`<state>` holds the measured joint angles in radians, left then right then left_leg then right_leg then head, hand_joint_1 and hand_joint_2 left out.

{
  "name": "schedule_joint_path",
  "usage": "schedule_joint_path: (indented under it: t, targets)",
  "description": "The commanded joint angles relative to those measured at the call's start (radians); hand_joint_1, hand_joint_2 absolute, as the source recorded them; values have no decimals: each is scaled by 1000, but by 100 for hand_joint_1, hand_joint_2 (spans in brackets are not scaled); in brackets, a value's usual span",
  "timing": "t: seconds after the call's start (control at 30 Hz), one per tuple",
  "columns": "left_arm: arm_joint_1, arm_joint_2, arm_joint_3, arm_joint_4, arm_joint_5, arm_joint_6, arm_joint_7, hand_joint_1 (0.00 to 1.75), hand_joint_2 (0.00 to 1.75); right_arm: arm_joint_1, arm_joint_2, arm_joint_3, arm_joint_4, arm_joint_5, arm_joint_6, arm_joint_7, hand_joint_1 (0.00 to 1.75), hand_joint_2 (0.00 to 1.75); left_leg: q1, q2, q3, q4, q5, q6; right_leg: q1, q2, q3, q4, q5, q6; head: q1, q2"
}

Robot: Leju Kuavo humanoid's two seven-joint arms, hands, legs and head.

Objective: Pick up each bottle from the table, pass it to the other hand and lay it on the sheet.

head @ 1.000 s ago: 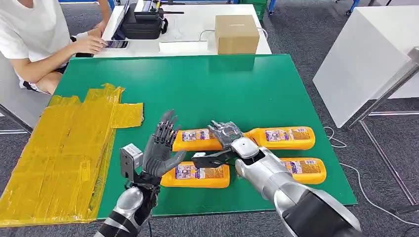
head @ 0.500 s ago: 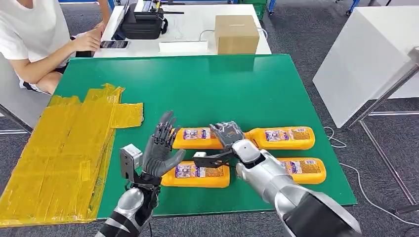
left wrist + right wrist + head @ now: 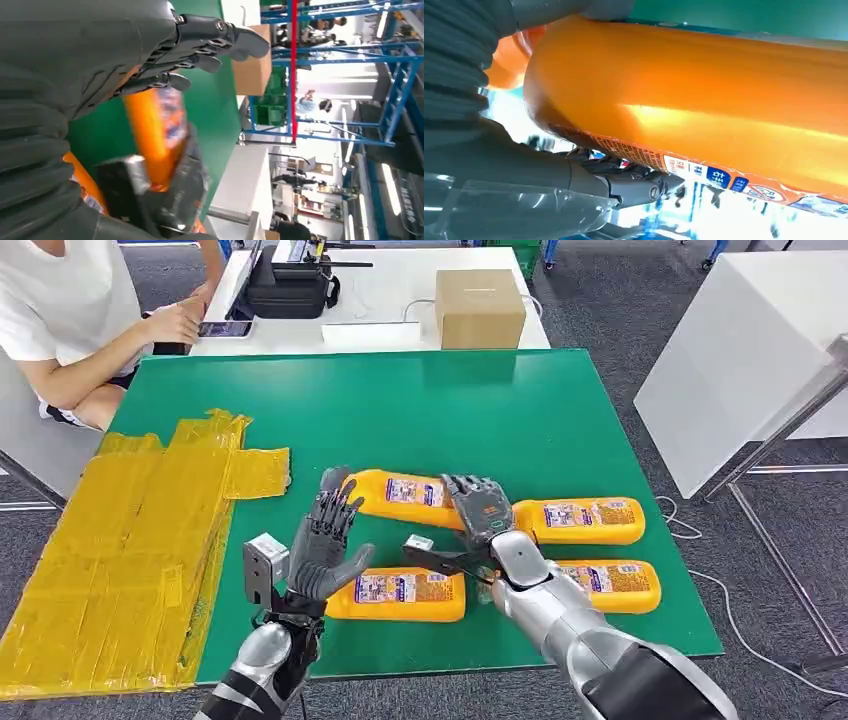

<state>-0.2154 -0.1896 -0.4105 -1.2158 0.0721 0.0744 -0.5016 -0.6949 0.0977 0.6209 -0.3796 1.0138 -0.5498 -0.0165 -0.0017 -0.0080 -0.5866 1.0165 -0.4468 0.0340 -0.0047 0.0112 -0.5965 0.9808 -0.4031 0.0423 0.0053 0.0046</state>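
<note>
My right hand (image 3: 482, 508) grips an orange bottle (image 3: 405, 492) by one end and holds it tilted just over the green table (image 3: 450, 410). In the right wrist view the same bottle (image 3: 704, 100) lies against the palm. My left hand (image 3: 328, 540) stands open beside the bottle's free end, palm toward it, fingers spread and pointing up. The left wrist view shows its fingers (image 3: 200, 40) with the bottle (image 3: 155, 135) just beyond them. Three more orange bottles lie flat: one (image 3: 585, 521) behind my right wrist, one (image 3: 612, 585) near the right front, one (image 3: 400, 592) under my hands. The yellow sheet (image 3: 130, 550) covers the table's left side.
A person sits at the back left by a white table (image 3: 390, 285) that carries a cardboard box (image 3: 478, 308) and a black device (image 3: 290, 290). A white panel (image 3: 740, 360) stands to the right of the green table.
My right hand has lifted the gripped bottle off the table and swung its free end up and toward my left hand. The left hand has hardly moved.
</note>
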Motion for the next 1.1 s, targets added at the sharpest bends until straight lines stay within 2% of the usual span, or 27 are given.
schedule_joint_path:
  t: [0.03, 0.1, 0.13, 0.27, 0.4, 0.5, 0.53, 0.6, 0.73, 0.9, 1.07, 1.1]
  targets:
    - [27, 68, 36, -120, -18, 16, 12, 0, 175, 161, 3, -377, -357, -323, -59, -280, 175, 175, 1, 2, 2, -1, -1, -2, 1, 0, 2, -1, -1, -1, 0, 0]
    - [27, 73, 40, -135, -23, 8, 15, 0, 175, 216, 8, -412, -475, -431, 3, -350, 175, 175, 1, 2, 6, -1, -3, -3, 2, 0, 5, -1, -2, -2, 0, 0]
    - [24, 73, 39, -137, -27, 2, 17, 0, 175, 251, 9, -420, -551, -466, 16, -375, 175, 175, 1, 1, 2, -1, -1, -2, 1, 0, 2, -1, -1, -1, 0, 0]
    - [8, 73, 13, -124, -39, -6, 20, 0, 175, 326, 33, -451, -731, -671, 133, -430, 175, 175, 1, -1, 0, 0, -1, -2, 1, -2, 0, 0, -1, -1, 0, 0]
    - [6, 72, 11, -122, -40, -6, 20, 0, 175, 328, 34, -448, -737, -670, 134, -430, 175, 175, 0, -1, -1, 0, 0, -1, 0, -3, 0, 0, -1, -1, 0, 0]
    - [-16, 84, -6, -119, -61, 3, 29, 0, 175, 374, 51, -450, -815, -835, 267, -476, 175, 175, 0, -1, 0, 0, 0, -1, 0, -3, 0, 0, -1, -1, 0, 0]
    - [-26, 89, -7, -122, -68, 10, 34, 0, 175, 398, 49, -426, -846, -872, 333, -472, 175, 175, 1, -1, 4, -1, -2, -3, 1, -4, 4, 0, -2, -2, 0, 0]
    - [-53, 102, -8, -127, -83, 14, 60, 0, 175, 447, 53, -364, -891, -923, 444, -477, 175, 175, 1, -2, 0, 0, 0, -2, 1, -4, 1, 0, -1, -1, 0, 0]
    - [-97, 114, -4, -126, -81, 0, 103, 0, 175, 492, 57, -251, -930, -924, 506, -493, 175, 175, 1, -1, 1, -1, -1, -2, 1, -3, 2, 0, -2, -2, 0, 0]
    - [-117, 106, -26, -117, -72, -17, 112, 0, 175, 455, 40, -121, -887, -877, 529, -476, 175, 175, 2, 1, 0, 0, -1, -2, 1, -1, 0, 0, -1, -1, 0, 0]
    - [-119, 106, -39, -124, -71, -18, 115, 0, 175, 437, 38, -93, -848, -851, 523, -471, 175, 175, 1, 0, 0, -1, 0, -1, 1, -1, 0, 0, -1, -1, 0, 0]
    - [-121, 107, -46, -128, -71, -19, 113, 0, 175, 431, 39, -79, -833, -837, 522, -469, 175, 175, 2, 1, 5, -1, -2, -2, 2, -2, 4, -1, -2, -1, 0, 0]
